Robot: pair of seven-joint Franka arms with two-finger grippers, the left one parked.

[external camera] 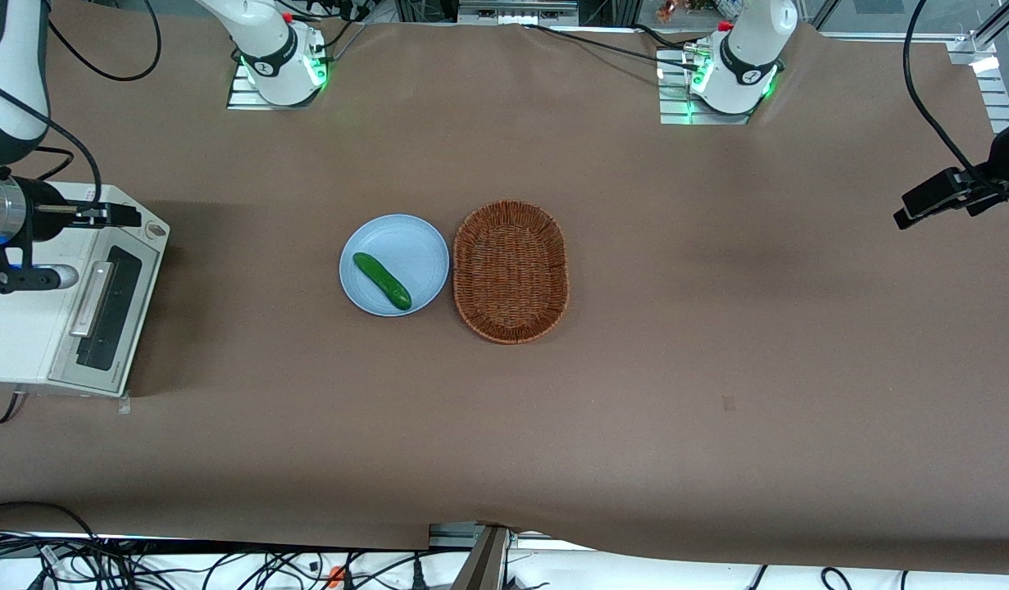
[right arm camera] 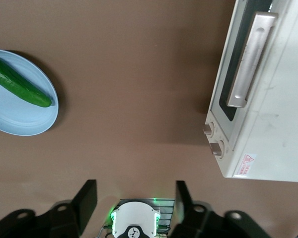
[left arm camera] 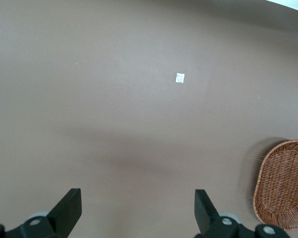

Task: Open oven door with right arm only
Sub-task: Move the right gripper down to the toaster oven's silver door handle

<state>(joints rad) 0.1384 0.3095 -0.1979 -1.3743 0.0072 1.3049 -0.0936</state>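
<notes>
The oven door (external camera: pixel 102 315) is shut at the left edge of the front view. The gripper (right arm camera: pixel 134 201) hangs above the oven with its fingers wide apart. Only the right wrist view shows two knobs (right arm camera: pixel 212 139). A brown cloth covers the bench (external camera: pixel 717 328).
</notes>
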